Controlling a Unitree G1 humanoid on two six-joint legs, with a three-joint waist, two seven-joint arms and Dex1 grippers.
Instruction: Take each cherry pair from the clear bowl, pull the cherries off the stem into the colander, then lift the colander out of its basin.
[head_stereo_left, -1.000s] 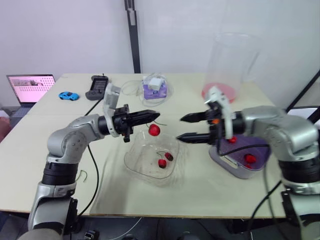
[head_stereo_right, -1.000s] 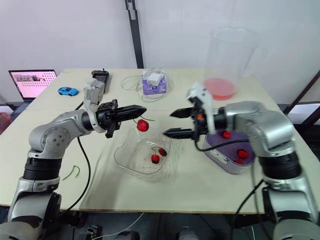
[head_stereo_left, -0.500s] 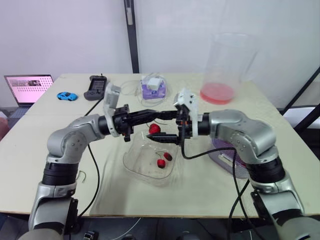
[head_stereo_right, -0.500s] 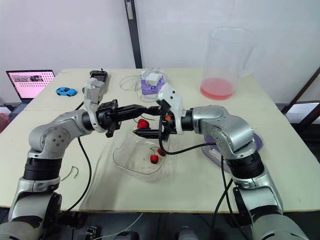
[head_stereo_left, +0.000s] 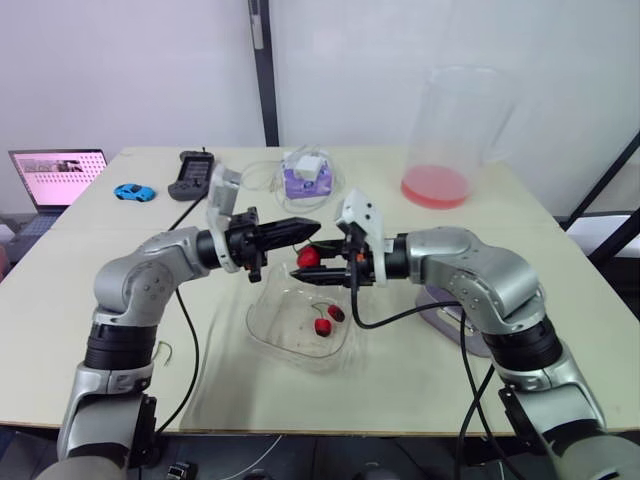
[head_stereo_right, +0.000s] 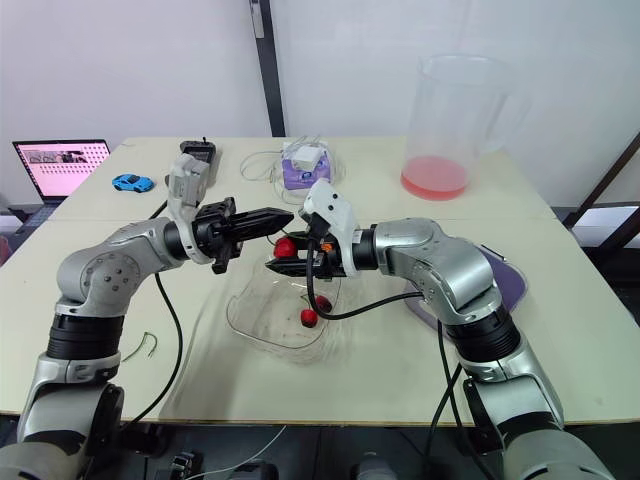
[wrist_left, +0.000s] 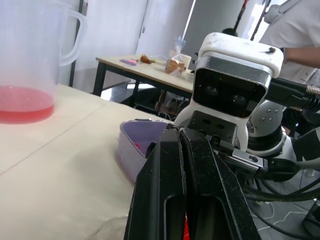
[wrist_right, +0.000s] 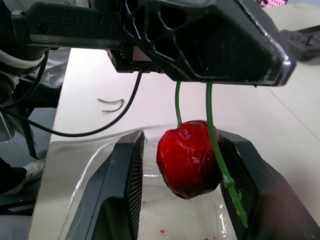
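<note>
Red cherry hangs on stem pinched by left gripper; right gripper open astride it. Close squarely, pull straight off.

**A glossy red cherry hangs between two black fingers**

The cherry dangles on thin green stems pinched in the closed black left gripper overhead. The right gripper has one finger on each side, its jaws apart. A gap shows beside one finger, and the other sits close against the fruit. One stem runs past the cherry and ends bare. Beneath lies the clear plastic bowl on the beige table. Two loose green stems rest on the table near a black cable.
</note>
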